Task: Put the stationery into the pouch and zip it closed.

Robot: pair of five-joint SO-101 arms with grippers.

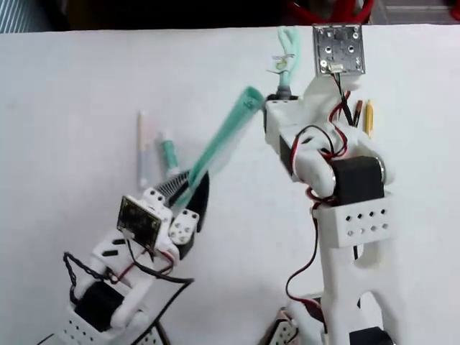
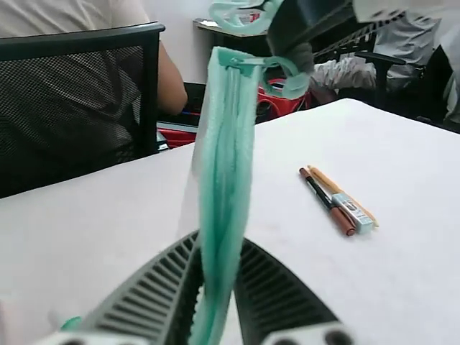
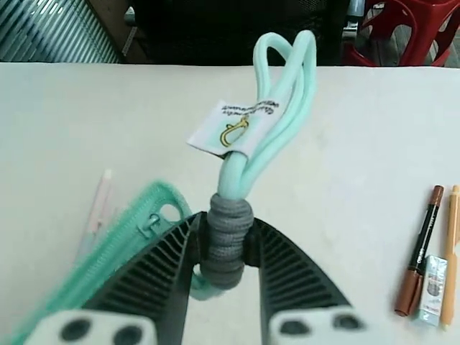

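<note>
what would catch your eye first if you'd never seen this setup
The long mint-green fabric pouch stretched between the two arms stands out: the left hand clamps one end and the right hand grips its mint cord loop at the grey wrapping. Loose stationery lies on the white table: a pale pink pen and green marker near the left arm, a brown pen and orange pen near the right.

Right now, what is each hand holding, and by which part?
Both hold the teal pouch between them: the left hand grips one end, the right hand clamps the grey wrap at the base of its cord loop.
</note>
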